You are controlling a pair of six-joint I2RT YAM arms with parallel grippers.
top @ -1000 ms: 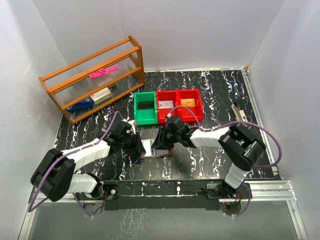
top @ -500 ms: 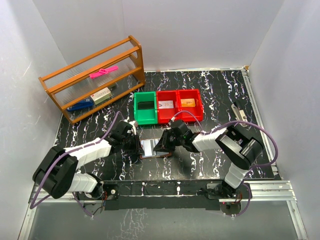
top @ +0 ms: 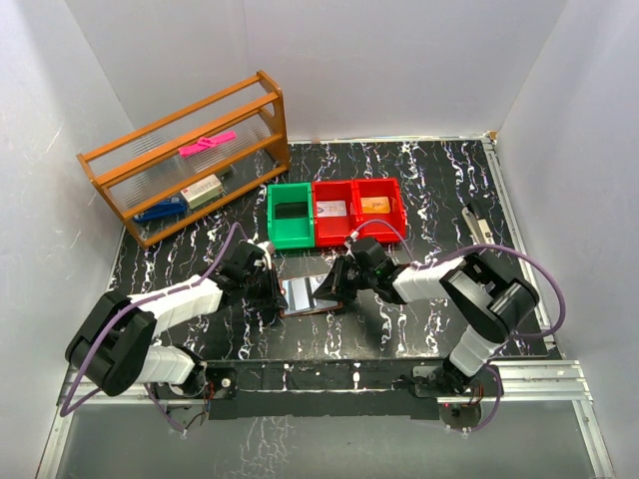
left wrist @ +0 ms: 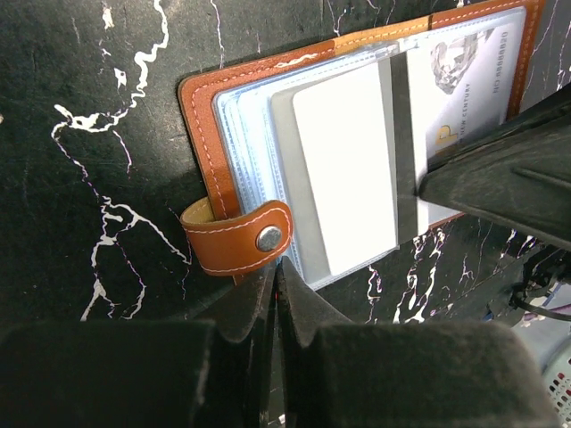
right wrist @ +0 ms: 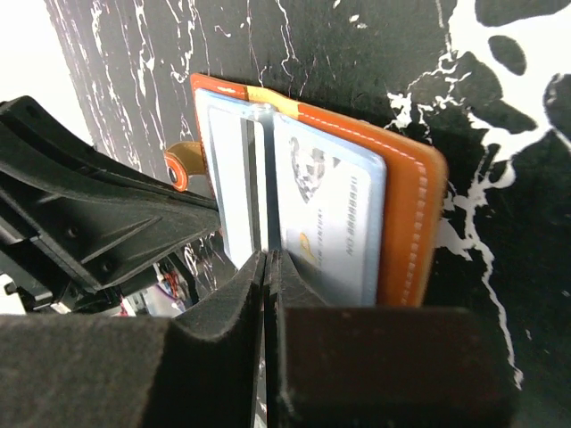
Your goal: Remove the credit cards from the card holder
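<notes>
The card holder (top: 303, 296) lies open on the bench (top: 439, 180), right between the two end effectors. A white credit card (left wrist: 455, 80) with a printed diamond shows in the half next to the right end effector (right wrist: 266, 260). A plain white card (left wrist: 343, 169) sits in a clear sleeve closer to the left end effector (left wrist: 277, 272).

The left end effector is closed. It looks to be pinching the brown rim just beside the snap strap (left wrist: 236, 236). The right end effector is closed tight too. Its tips meet at the near edge of a thin sheet standing up in the middle. I cannot tell if it holds a card or only a sleeve.

I think the step is pulling one card out. To do it well, the left one should hold the holder down flat. The right one should pull straight along the pocket, slowly, so the holder does not lift.

The two end effectors are very close and could bump. The green bin (top: 273, 215) and red bins (top: 355, 212) sit just past them. A wooden rack (top: 240, 150) stands well beyond the left one.
</notes>
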